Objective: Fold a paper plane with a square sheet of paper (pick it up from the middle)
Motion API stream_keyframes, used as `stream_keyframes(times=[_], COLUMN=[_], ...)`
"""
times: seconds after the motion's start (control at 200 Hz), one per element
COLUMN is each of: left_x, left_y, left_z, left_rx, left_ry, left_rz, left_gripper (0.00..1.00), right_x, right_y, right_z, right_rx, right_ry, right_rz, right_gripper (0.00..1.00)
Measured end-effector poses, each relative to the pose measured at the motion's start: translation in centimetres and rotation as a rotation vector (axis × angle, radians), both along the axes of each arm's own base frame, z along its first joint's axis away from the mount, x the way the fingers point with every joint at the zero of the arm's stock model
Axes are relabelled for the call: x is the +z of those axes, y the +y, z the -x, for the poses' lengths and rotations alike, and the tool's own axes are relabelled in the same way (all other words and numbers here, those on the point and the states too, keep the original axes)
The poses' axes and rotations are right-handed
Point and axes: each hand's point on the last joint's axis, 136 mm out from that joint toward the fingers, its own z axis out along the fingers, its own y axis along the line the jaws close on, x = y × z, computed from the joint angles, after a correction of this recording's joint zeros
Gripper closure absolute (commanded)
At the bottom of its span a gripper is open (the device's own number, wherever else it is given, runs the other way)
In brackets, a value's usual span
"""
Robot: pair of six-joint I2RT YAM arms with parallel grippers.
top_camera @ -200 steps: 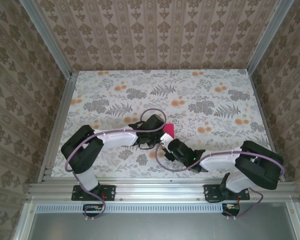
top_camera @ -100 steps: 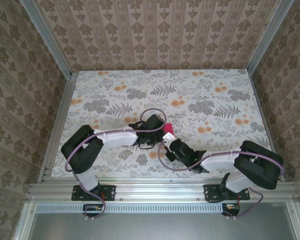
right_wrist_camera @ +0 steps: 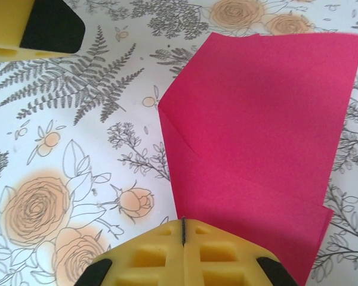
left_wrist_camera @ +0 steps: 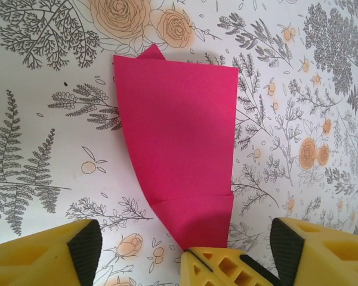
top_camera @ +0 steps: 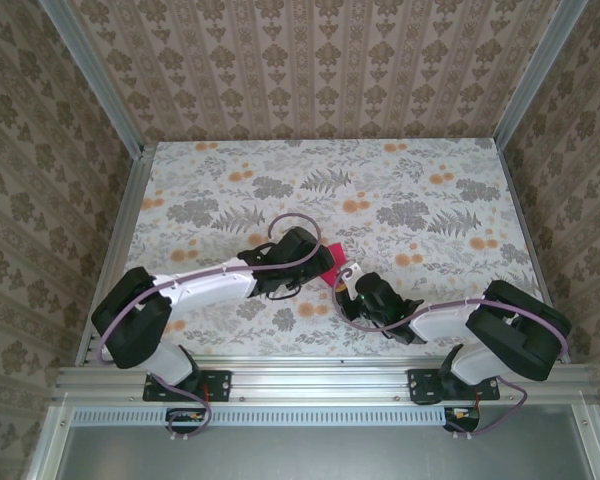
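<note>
The paper sheet (left_wrist_camera: 179,137) is magenta and no longer a plain square. In the left wrist view it is wide at its far end and tapers toward the end nearest the grippers. A crease runs across it close to that narrow end, and a small corner of a lower layer peeks out past the far left corner. In the right wrist view one folded flap lies over another layer, and their edges are not quite flush. I judge it partly folded and well short of a dart. It sits on the table (top_camera: 400,190) about midway between the left and right edges, nearer the near edge than the far one. I cannot tell whether the narrow end is lifted off the surface.

The right gripper (right_wrist_camera: 182,229) has its yellow fingers pressed together on the narrow end of the sheet, with only a hairline seam between them. The left gripper (left_wrist_camera: 182,238) is spread wide, one finger at each side of that same end, and it holds nothing.

The step in hand looks like a second hold or a pressing of the next crease while the right pinch anchors the sheet. To do it well:

- The pinch should be firm enough that the loose layers cannot slide.
- The left fingers should come down on paper alone, beyond the right fingertips rather than onto them.
- The edges should be lined up before any crease is pressed.
- Thin paper buckles easily, so small, slow moves suit it.
- From above the two wrists are very close together, so there is little room between them.
</note>
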Motion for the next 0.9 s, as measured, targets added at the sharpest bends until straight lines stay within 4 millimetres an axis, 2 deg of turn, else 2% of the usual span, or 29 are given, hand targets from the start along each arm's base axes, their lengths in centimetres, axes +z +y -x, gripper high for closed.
stream_keyframes(times=[0.12,0.24,0.53,0.715,0.9], left_x=[-0.4,-1.7,-4.8,-5.8,-5.9], left_y=[-0.1,-0.5,-1.5,-1.7,-2.4], left_z=[0.0,-0.1,-0.1,-0.4,-1.0], left_rx=[-0.001,-0.007,-0.022,-0.011,-0.012], left_ry=[0.005,0.025,0.078,0.095,0.098], left_rz=[-0.005,-0.014,-0.020,-0.014,0.010], left_gripper=[0.19,0.19,0.27,0.39,0.55], right_x=[0.2,0.1,0.2,0.3,1.7], right_y=[0.4,0.4,0.1,0.0,0.1], right_z=[0.1,0.3,0.4,0.5,0.3], right_rx=[0.015,0.019,0.019,0.016,0.018], right_ry=[0.005,0.008,0.004,0.001,-0.034], right_rz=[-0.024,-0.024,-0.025,-0.025,-0.050], right_gripper=[1.00,1.00,1.00,0.99,0.98])
